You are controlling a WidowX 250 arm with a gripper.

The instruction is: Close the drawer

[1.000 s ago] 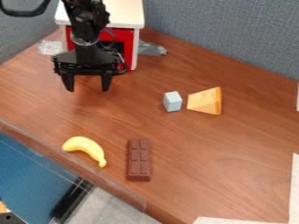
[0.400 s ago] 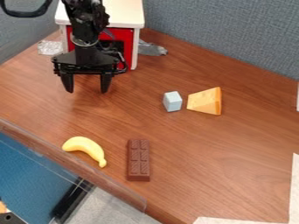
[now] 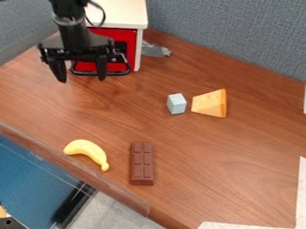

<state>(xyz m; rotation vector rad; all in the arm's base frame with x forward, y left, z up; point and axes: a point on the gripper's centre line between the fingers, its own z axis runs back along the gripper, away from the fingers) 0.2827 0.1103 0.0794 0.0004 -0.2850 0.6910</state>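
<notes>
The gripper (image 3: 80,78) is at the upper left, open, its two fingers pointing down with a wide gap between them. Behind it stands a small white cabinet (image 3: 124,13) with a red front (image 3: 117,34). A black handle loop (image 3: 119,71) shows low on the red front, just behind and to the right of the fingers. The arm and gripper cover the cabinet's left part, and I cannot tell how far the drawer stands out.
On the brown table (image 3: 239,156) are a pale blue block (image 3: 176,103), a cheese wedge (image 3: 210,103), a yellow banana (image 3: 87,150) and a chocolate bar (image 3: 142,163). Crumpled silver tape (image 3: 155,50) lies right of the cabinet. The table's edge runs along the lower left.
The gripper has moved left and up in the view, uncovering more of the red front and the black handle loop. The objects on the table have stayed put.
</notes>
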